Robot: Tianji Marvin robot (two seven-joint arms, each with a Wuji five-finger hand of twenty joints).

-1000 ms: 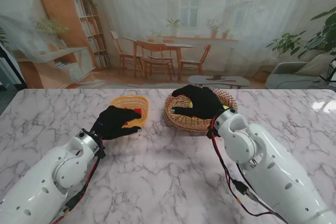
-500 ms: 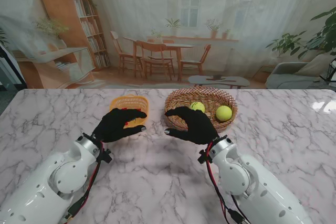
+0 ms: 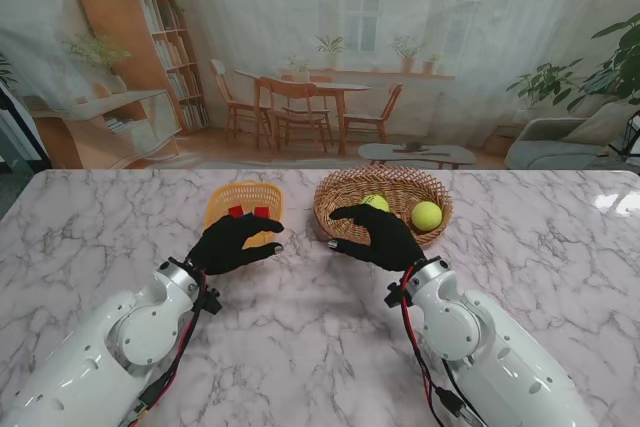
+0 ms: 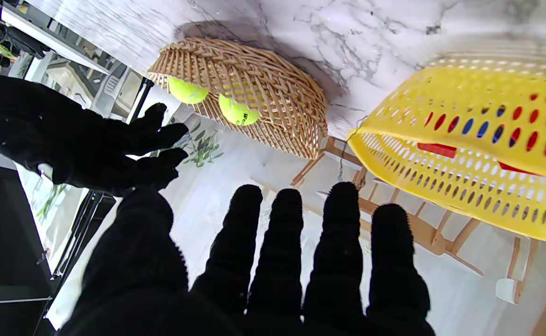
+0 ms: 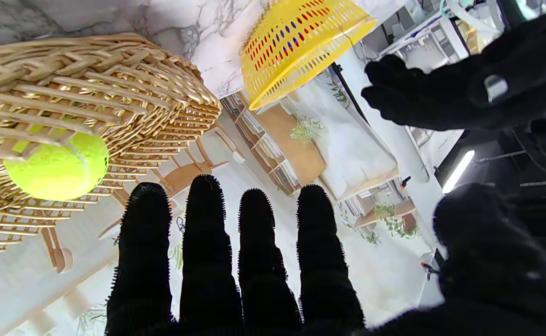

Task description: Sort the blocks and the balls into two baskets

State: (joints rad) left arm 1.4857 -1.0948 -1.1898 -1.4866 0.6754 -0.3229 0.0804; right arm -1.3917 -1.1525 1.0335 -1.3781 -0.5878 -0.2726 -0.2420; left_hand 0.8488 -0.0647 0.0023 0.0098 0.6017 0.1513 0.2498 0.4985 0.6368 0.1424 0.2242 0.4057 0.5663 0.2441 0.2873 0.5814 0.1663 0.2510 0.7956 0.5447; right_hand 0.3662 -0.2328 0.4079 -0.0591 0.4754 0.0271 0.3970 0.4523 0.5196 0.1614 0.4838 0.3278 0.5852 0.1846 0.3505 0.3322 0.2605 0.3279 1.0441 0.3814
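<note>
A yellow plastic basket (image 3: 222, 199) stands left of centre with two red blocks (image 3: 248, 212) in it. To its right a round wicker basket (image 3: 345, 194) holds two yellow-green tennis balls (image 3: 426, 215). My left hand (image 3: 232, 243) hovers just nearer to me than the yellow basket, fingers spread, holding nothing. My right hand (image 3: 377, 235) hovers at the near rim of the wicker basket, open and holding nothing. The left wrist view shows the yellow basket (image 4: 478, 140), a red block (image 4: 436, 150), the wicker basket (image 4: 259, 88) and both balls (image 4: 238, 112). The right wrist view shows one ball (image 5: 58, 168).
The marble table (image 3: 320, 337) runs wide on both sides of the baskets. A printed backdrop of a room stands along the far edge. Both white forearms rise from the near corners.
My right hand came lower at the near rim of the wicker basket, uncovering two balls. My left hand pulled slightly nearer to me, uncovering the red blocks.
</note>
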